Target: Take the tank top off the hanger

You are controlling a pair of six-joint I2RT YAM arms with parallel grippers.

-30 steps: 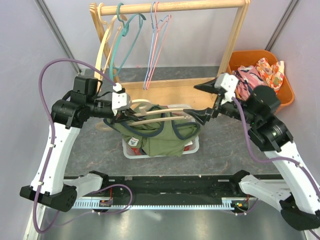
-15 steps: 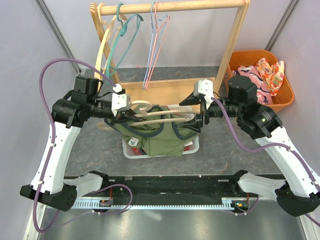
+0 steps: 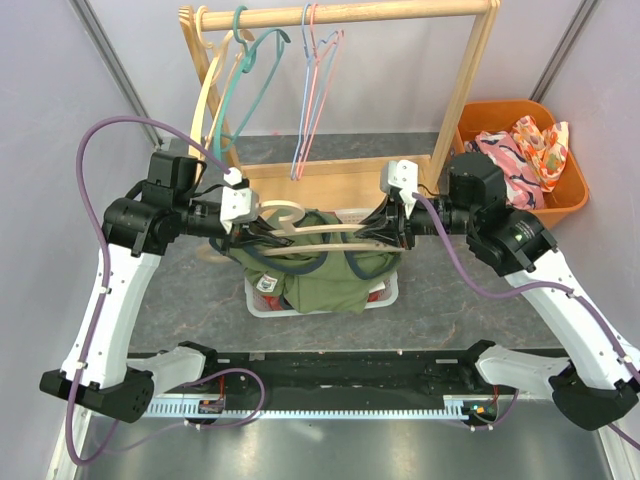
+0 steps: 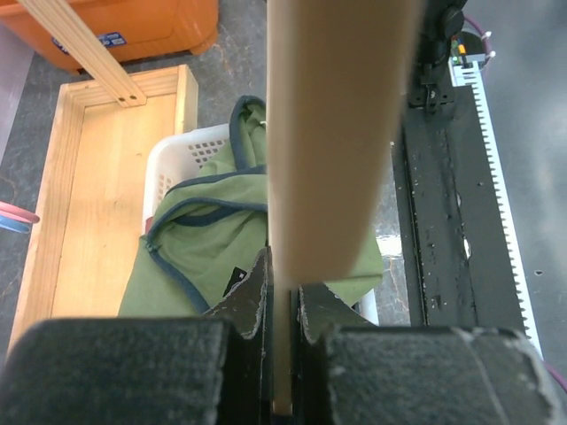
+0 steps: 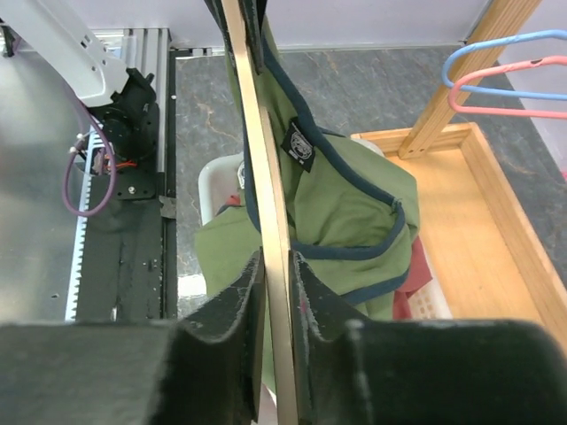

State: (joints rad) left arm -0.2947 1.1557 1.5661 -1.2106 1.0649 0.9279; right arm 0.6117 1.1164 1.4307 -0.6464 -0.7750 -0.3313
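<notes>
— Pinching the hanger point(image 3: 320, 228) from both ends: left gripper point(image 3: 258, 232) clamped hard on the broad wooden end, right gripper point(image 3: 378, 232) closed onto the thin arm, hugging it with both fingers point(image 5: 232, 319).

— Spotting the tank top point(image 3: 325, 275)?

— Yes, draped off the hanger over the middle of the tabletop point(image 3: 180, 310), sagging into the white basket point(image 3: 262, 300), with a strap running along the wood.

— Worrying about anything?

— Plenty. Could snag that navy-bound strap if pulled sideways, stretching the soft knit instead of freeing it. Might also slide along the smooth, curved wood, given such a narrow bite on the right.

— And the basket?

— Looks like light, perforated plastic; may drag or tip toward the near edge if caught by the cloth.

— Describing the fabric?

— Olive green, limp, folding heavily, edged in dark blue binding at neck and armholes, with a small black label inside. Hard against soft, basically: rigid pale hanger, floppy cotton-looking jersey.
</notes>
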